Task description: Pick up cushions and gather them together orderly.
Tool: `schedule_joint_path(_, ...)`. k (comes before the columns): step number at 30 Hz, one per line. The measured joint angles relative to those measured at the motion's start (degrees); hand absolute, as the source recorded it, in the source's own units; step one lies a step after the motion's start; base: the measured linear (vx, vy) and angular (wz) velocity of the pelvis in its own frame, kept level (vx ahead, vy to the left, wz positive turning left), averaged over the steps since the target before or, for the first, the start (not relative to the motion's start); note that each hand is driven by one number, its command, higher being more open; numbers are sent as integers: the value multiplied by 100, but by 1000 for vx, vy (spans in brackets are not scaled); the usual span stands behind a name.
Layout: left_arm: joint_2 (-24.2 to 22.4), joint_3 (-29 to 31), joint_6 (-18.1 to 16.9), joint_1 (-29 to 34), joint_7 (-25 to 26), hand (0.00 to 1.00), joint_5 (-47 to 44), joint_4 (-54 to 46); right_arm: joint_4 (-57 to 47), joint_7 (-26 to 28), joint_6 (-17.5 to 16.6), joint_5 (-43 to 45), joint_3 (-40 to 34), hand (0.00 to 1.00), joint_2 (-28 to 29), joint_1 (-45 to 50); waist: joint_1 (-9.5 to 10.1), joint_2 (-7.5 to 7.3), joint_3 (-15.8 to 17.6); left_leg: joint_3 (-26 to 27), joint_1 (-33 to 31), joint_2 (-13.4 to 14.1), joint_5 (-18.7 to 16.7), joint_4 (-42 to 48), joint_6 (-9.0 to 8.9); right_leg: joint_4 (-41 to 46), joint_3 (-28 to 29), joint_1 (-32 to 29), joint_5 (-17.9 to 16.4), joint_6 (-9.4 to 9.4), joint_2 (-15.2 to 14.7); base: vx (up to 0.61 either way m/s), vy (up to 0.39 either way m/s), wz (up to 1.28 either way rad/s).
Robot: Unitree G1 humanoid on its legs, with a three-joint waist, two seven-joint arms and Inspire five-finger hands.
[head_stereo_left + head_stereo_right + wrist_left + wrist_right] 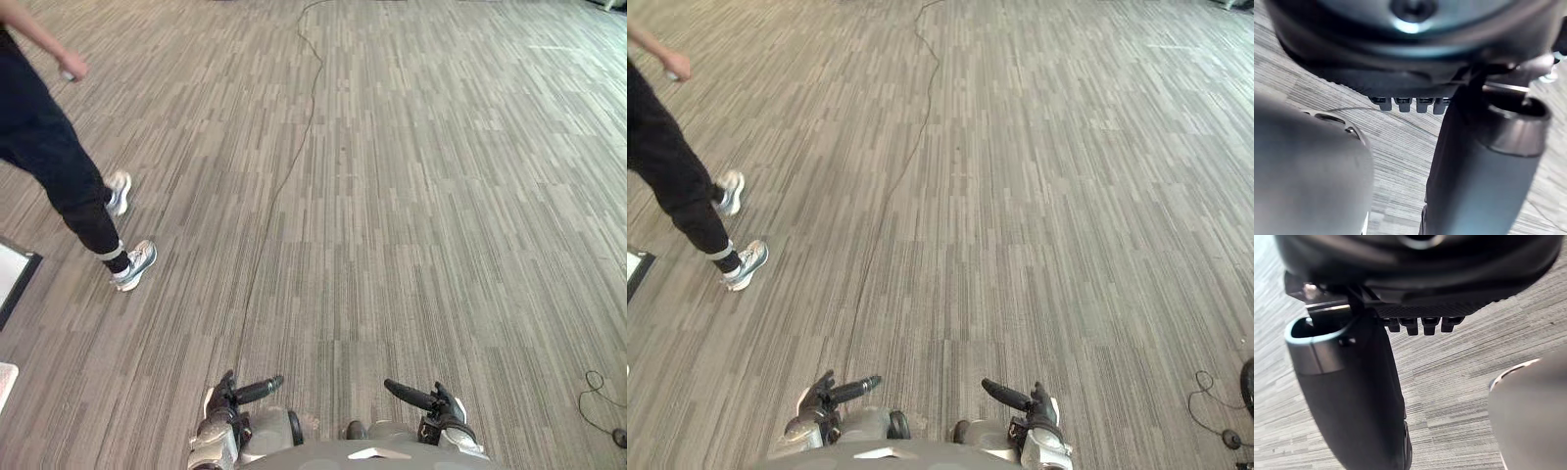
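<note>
Left hand: your dark left hand (245, 393) hangs low by the bottom edge, its fingers (1410, 104) loose and straight, holding nothing.
Right hand: your dark right hand (423, 399) hangs level with it, well apart, equally slack and empty.
Cushions: you cannot tell where they lie; a pale corner (5, 382) at your left is too cropped to identify.
Floor: grey striped carpet (411, 196).
Bystander: a person (49, 147) in dark trousers and white-grey sneakers (135, 264) stands at your left, near a dark-framed white panel (12, 276).
</note>
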Motion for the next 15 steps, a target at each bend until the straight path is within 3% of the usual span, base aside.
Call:
schedule_joint_path(3,0,13,-3,-46,-6,100,-39,-86,-78,-13,19,30,110,100,-5,21,56,-46,53,200,-356,27,-126,-785,-123,-40,59,98,-171,230,-339,191,149,-1)
schedule_joint_path(5,6,11,-11,-81,-5,100,-38,-87,-75,-24,29,39,105,100,-10,21,80,-43,69,213,-495,-78,151,-1686,-179,-190,71,234,-241,353,-544,393,315,-6)
schedule_joint_path(6,-7,12,-32,-94,-3,100,-60,-82,-69,-44,40,40,111,100,-15,21,136,-47,86,216,-476,-179,1007,-2512,-160,-334,141,414,-356,536,-722,557,424,-17)
schedule_joint_path(7,35,-5,-40,-140,-6,100,-53,-71,-35,-52,42,50,106,100,33,-14,174,-178,72,354,-366,-403,980,-2528,167,-475,262,502,-421,478,-901,585,412,-18)
schedule_joint_path(8,62,-8,-50,-160,0,100,-45,-67,-26,-46,41,60,121,100,75,-38,172,-234,63,398,-400,-427,871,-2459,173,-524,363,505,-361,394,-920,421,252,-11)
schedule_joint_path(9,66,21,-73,-227,4,100,-39,-19,-51,13,29,54,99,100,136,-91,172,-247,67,380,-557,-388,490,-2009,315,-541,620,536,-153,335,-884,519,328,-5)
schedule_joint_path(10,108,59,-53,-244,-23,100,-47,1,-69,7,29,50,39,100,205,-81,209,-305,35,419,-557,-388,198,-1645,465,-413,806,586,-83,416,-968,409,277,-5)
schedule_joint_path(12,116,46,-45,-245,-15,100,-46,19,-67,4,30,48,18,100,231,-79,210,-344,6,463,-500,-402,-24,-1467,487,-221,933,578,-60,464,-1028,438,288,-12)
schedule_joint_path(13,130,-12,-37,-248,-11,100,-46,79,-73,12,12,21,16,100,253,-85,256,-364,-11,561,-253,-449,-423,-1366,460,474,1097,449,-19,561,-1102,579,349,-36)
schedule_joint_path(14,164,-104,-17,-237,-8,100,-51,155,-95,36,9,2,16,100,267,-85,257,-396,-22,676,90,-531,-634,-1447,405,1801,1222,-60,220,967,-1210,576,325,-40)
schedule_joint_path(15,195,-169,-2,-232,-1,100,-54,195,-116,49,6,-3,16,100,264,-84,254,-414,-24,714,250,-587,-690,-1513,415,2460,1257,-306,441,1218,-1265,581,285,-44)
